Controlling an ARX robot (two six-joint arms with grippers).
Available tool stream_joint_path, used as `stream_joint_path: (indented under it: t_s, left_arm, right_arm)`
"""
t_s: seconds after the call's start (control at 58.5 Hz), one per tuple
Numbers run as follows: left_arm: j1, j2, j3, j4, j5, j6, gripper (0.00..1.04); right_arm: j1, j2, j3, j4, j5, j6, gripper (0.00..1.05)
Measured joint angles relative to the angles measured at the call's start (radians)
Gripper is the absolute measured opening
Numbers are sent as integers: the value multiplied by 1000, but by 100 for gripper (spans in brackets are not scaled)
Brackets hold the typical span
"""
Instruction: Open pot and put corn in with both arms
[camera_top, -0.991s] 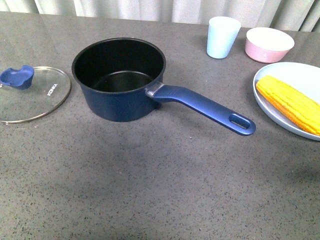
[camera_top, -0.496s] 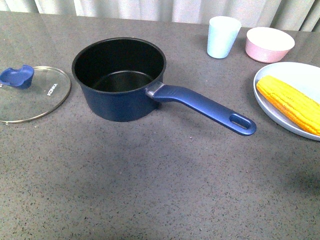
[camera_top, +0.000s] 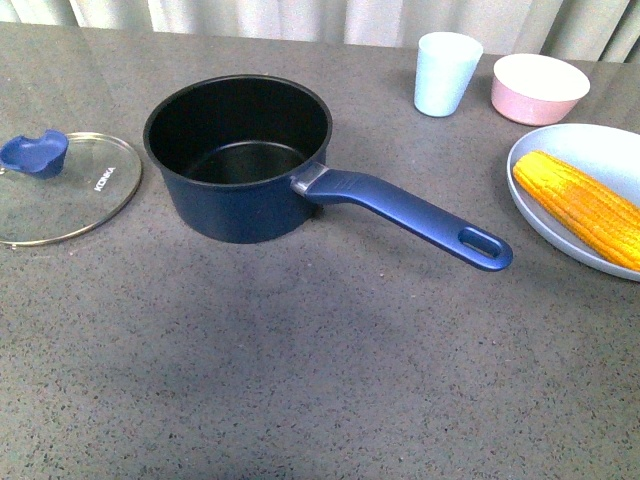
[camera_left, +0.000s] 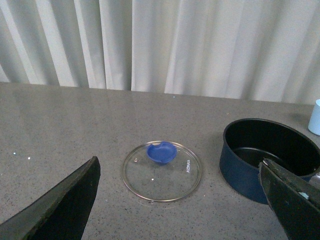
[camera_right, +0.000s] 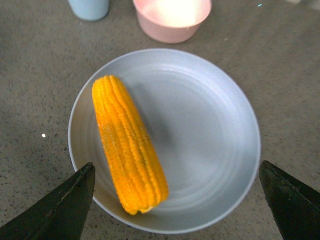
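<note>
Pot job half done, with no shift on the table over the last second: same places for lid, pot and corn in the front view. Lid (camera_top: 65, 190) flat on the table at 9 o'clock from the pot (camera_top: 240, 205), apart from it. Pot open and empty, handle (camera_top: 410, 215) pointing to about 4 o'clock. Cup (camera_top: 445, 73) and bowl (camera_top: 539, 88) at 1 to 2 o'clock, not involved. Corn (camera_top: 585, 208) lying untouched on the plate (camera_top: 590, 145) at 3 o'clock. Left gripper (camera_left: 178, 165) spread wide, holding nothing, facing the lid. Right gripper (camera_right: 176, 167) likewise spread wide above the plate, corn framed between its fingers, no contact. Opening apparently finished; corn pick-up judged next, likely for the right arm.
</note>
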Motion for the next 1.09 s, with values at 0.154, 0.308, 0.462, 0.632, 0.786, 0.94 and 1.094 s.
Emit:
stream_joint_path:
  t_s: [0.154, 0.308, 0.462, 0.632, 0.786, 0.94, 1.094]
  left_arm:
    - [0, 0, 0, 0, 0, 0, 96]
    - [0, 0, 0, 0, 0, 0, 96]
    - [0, 0, 0, 0, 0, 0, 96]
    - [0, 0, 0, 0, 0, 0, 96]
    - [0, 0, 0, 0, 0, 0, 96]
    - [0, 0, 0, 0, 0, 0, 96]
    - [0, 0, 0, 0, 0, 0, 96]
  right_arm:
    - [34, 199, 149, -40, 18, -49, 96]
    - [53, 319, 242, -91, 10, -58, 96]
    - [60, 372, 277, -113, 6, -59, 96]
    - [61, 396, 293, -140, -2, -55, 84]
    - [61, 404, 299, -162, -5, -54, 63]
    - [57, 404, 303, -173, -20, -50, 39]
    - [43, 370, 303, -190, -48, -42, 29]
